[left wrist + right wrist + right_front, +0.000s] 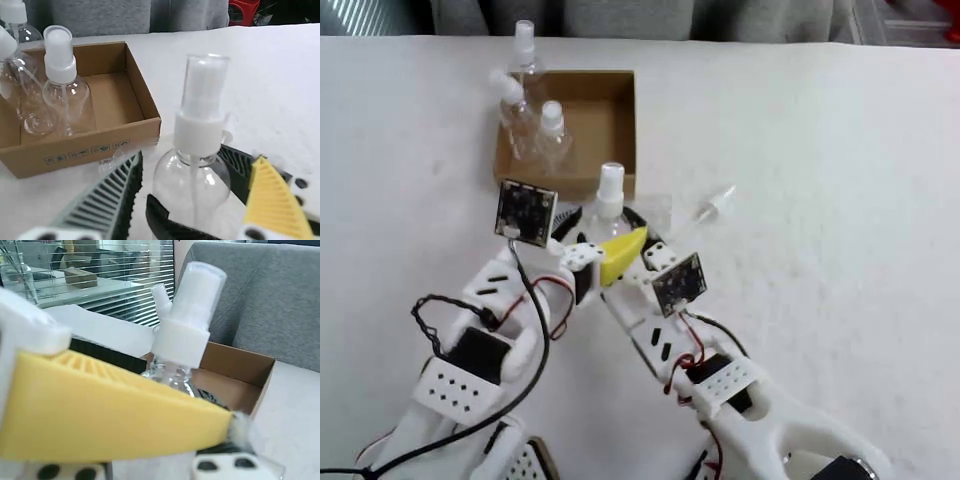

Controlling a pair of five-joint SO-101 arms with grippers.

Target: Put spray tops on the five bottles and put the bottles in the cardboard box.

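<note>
1. One capped bottle (610, 195) stands just before the cardboard box (605, 120), clamped by the right gripper (638, 226), while the left one's yellow jaw hides its body.
2. Left gripper (575, 232) flanks it; grip cannot be told.
3. Loose spray top (715, 203) lies nearby, hard to discern.

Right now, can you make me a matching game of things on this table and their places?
1. loose white plastic spray top
2. capped clear plastic bottle nearest the robot
3. capped clear bottle farthest away

A. beyond the brown cardboard box's far wall
B. just before the box's near wall
C. lying on the white table, right of the box

Pairs: 1-C, 2-B, 3-A
</note>
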